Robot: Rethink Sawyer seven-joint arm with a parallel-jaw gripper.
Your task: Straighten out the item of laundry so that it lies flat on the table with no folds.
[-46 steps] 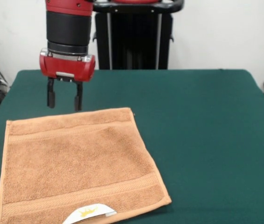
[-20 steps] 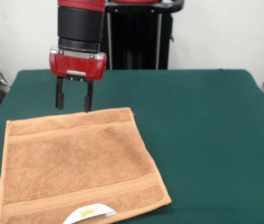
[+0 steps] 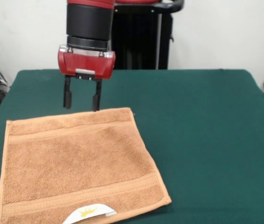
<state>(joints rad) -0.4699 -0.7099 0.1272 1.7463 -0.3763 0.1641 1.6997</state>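
- A dark green table (image 3: 206, 130) fills most of the front view, with a plain white wall (image 3: 216, 32) behind it.
- The robot's black pedestal (image 3: 136, 37) stands at twelve o'clock, at the table's far edge.
- An orange-tan towel (image 3: 76, 163) lies spread flat toward seven o'clock; its white label (image 3: 89, 213) with a gold crown sits at the near hem.
- The red and black arm (image 3: 89, 23) comes straight down at eleven o'clock.
- The gripper (image 3: 81, 103) points down, fingers apart and empty, well above the table.
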